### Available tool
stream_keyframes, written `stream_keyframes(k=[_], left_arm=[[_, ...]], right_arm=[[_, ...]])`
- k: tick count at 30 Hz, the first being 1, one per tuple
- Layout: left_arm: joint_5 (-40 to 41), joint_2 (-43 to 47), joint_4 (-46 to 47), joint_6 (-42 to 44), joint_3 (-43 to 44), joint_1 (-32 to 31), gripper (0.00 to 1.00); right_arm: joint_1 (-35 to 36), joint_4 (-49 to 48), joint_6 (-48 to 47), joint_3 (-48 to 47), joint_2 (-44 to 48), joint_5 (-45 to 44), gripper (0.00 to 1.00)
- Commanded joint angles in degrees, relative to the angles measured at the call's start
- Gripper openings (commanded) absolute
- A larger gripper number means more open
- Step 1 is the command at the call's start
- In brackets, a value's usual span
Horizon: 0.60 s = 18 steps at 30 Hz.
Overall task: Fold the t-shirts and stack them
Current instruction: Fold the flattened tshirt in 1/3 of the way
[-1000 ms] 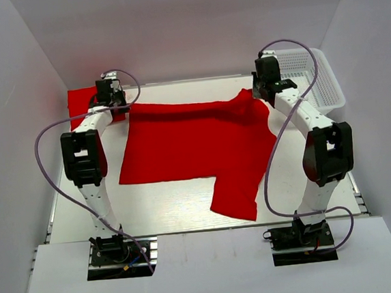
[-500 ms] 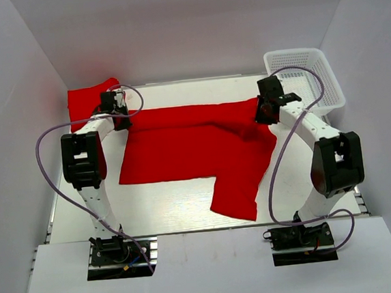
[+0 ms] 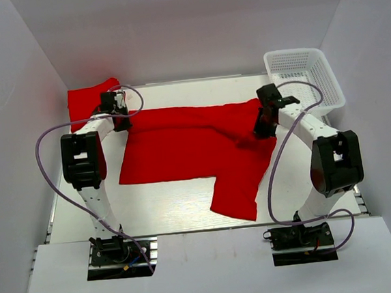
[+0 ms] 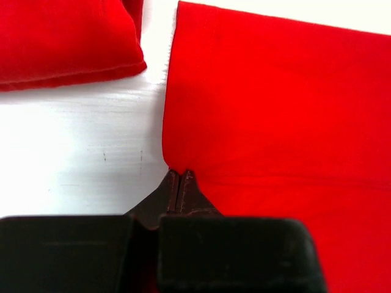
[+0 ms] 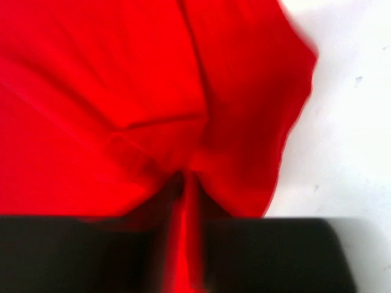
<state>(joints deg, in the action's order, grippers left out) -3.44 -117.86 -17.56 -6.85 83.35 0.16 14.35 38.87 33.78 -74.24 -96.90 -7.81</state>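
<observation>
A red t-shirt [image 3: 196,150] lies spread on the white table, its far edge folded over toward the near side. My left gripper [image 3: 120,120] is shut on the shirt's far left corner [image 4: 178,174], low at the table. My right gripper [image 3: 262,123] is shut on a bunched fold of the shirt [image 5: 189,177] at its right side. A second red t-shirt [image 3: 90,99], folded, lies at the far left corner; it also shows in the left wrist view [image 4: 67,36]. One sleeve [image 3: 235,194] hangs toward the near edge.
A white mesh basket [image 3: 306,75] stands at the far right corner, beside the right arm. White walls close the table on the left, right and back. Purple cables loop from both arms.
Both grippers have carried the shirt's far edge toward the near side and down. The right gripper moved furthest, away from the basket; the left one barely moved in the last half second.
</observation>
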Motion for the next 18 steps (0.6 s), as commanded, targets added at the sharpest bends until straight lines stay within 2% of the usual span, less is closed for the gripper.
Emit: stream_keyframes(k=[1,2,3,4,8,11,13,18], left_arm=[[0.5,4.4,-2.3,0.2,1.4,0.8,0.00],[0.5,3.9,-2.9,0.2,2.0,0.8,0.00],[0.5,3.3,-5.0,0.2,2.8,0.8,0.10],[1.1,3.3,-6.2,0.2,4.5,0.8,0.48],[4.0,3.3,-10.0,-1.8,7.6,0.8,0.72],[6.4,5.3,-10.7,-1.8,9.2,0.8,1.00],[6.4,5.8,-11.3,-1.8,10.8,0.8,1.00],[1.4,4.8,-10.0,-0.3,14.5,0.3,1.00]], right_arm=[[-0.3,1.7,1.6,3.4,-0.4,2.8,0.38],[0.0,2.5,1.1,3.4,-0.9,1.8,0.55],[-0.1,2.9,0.3,2.4,-1.0,1.1,0.69],[0.2,3.4,0.1,1.8,-0.7,-0.9,0.88],[-0.2,2.4,-3.0,-1.4,1.7,-4.9,0.90],[0.1,-0.6,-7.7,-4.4,2.8,-5.7,0.90],[0.1,-3.6,-11.4,-5.2,2.2,-2.9,0.90],[0.5,-12.1,-19.1,-5.7,-0.6,11.4,0.82]])
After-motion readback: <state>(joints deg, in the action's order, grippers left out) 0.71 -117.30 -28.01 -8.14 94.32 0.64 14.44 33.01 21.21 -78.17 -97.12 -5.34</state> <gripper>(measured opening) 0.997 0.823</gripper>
